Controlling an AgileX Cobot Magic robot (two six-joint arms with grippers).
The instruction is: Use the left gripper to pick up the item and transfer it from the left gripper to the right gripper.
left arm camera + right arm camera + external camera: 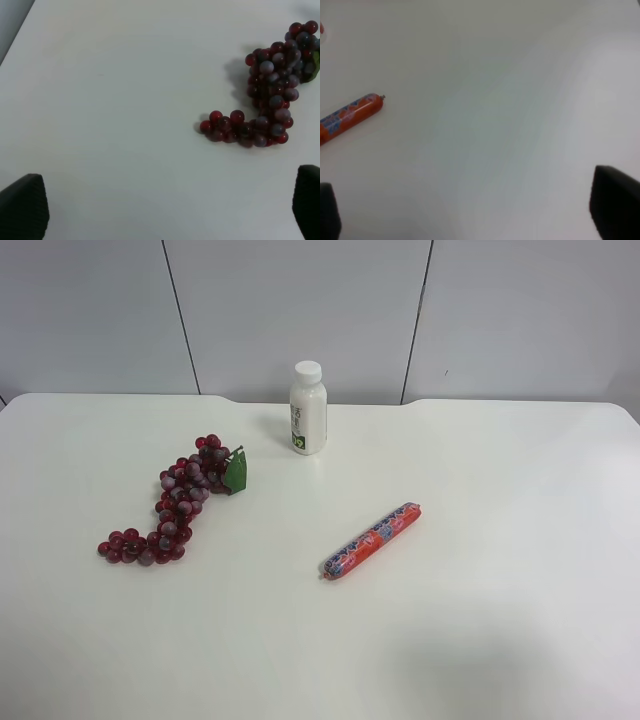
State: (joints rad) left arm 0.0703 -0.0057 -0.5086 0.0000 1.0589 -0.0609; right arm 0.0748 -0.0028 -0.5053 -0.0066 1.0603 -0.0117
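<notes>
Left claw and right claw spread apart; bottle, sausage pack clear of grapes.

Right wrist view was soft overall. We saw only the tips of the right gripper. One finger was cropped by a frame corner, and the other was a dark sliver at the opposite corner. The pack ran off the edge, so we couldn't see its far end. A red speck at the border was too cropped to name.

In the left wrist view, the left gripper showed just two cropped finger corners. The grapes ran past the edge, and the leaf was a green sliver.

In the exterior high view, we couldn't read the bottle label; it was too small.
</notes>
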